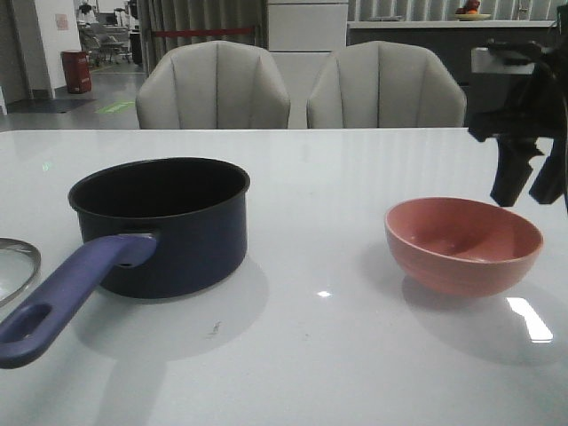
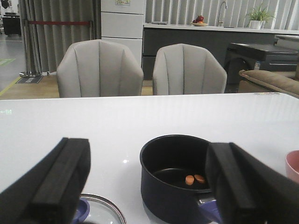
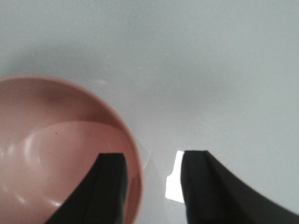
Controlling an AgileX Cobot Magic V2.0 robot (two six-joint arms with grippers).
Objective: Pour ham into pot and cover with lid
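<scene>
Left pincer open, held back on near side of pot with ham.

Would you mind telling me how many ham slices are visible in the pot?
2: both ham slices lie side by side on the floor of the pot. Its near wall could hide others.

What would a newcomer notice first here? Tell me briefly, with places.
The dark navy pot stands on the left of the white table, its purple-blue handle pointing toward the camera, with two ham slices inside. The empty pink bowl sits on the right below the right gripper. The glass lid lies at the left edge.
</scene>
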